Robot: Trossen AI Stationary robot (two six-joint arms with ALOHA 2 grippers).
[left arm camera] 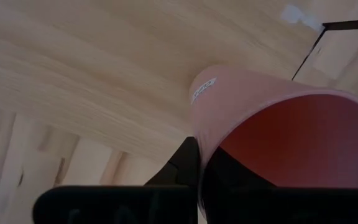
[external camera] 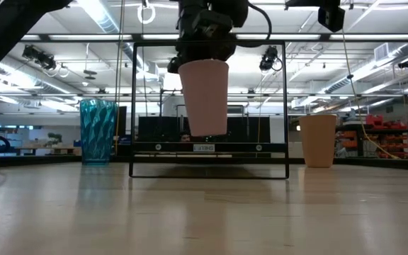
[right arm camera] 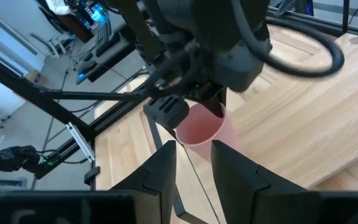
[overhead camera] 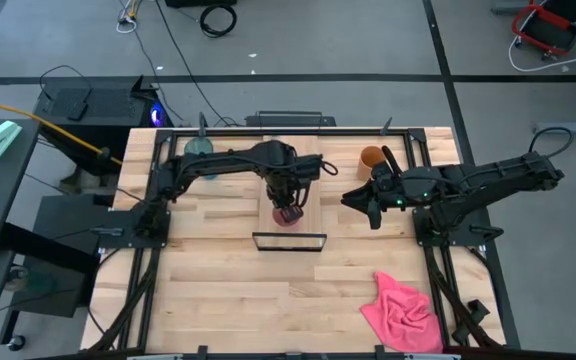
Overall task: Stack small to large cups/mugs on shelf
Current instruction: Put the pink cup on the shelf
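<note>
Pink plastic is what my left gripper holds: the small pink cup, pinched at its rim with one finger inside the mouth and the other outside. In the low view the cup hangs upright, mouth up, clear of any surface, inside the outline of the black metal frame. From above, it is over the shelf, the narrow light-wood plank held a little above the table, close to the end of the plank where the frame stands. The left wrist view shows the cup's red-pink inside and a small white sticker on its outer wall, with the wood grain below.

My right gripper waits beside the shelf, on the side where the orange-brown cup is, and points toward the pink cup. Its fingers stand a little apart with nothing between them, and its wrist camera looks past them at the left gripper and the pink cup.

The orange-brown cup stands upright on the table near the right arm, well apart from the shelf. The teal tumbler stands upright on the other side of the shelf, near the far table edge. A pink cloth lies crumpled on the table, well apart from the shelf, toward the near edge.
</note>
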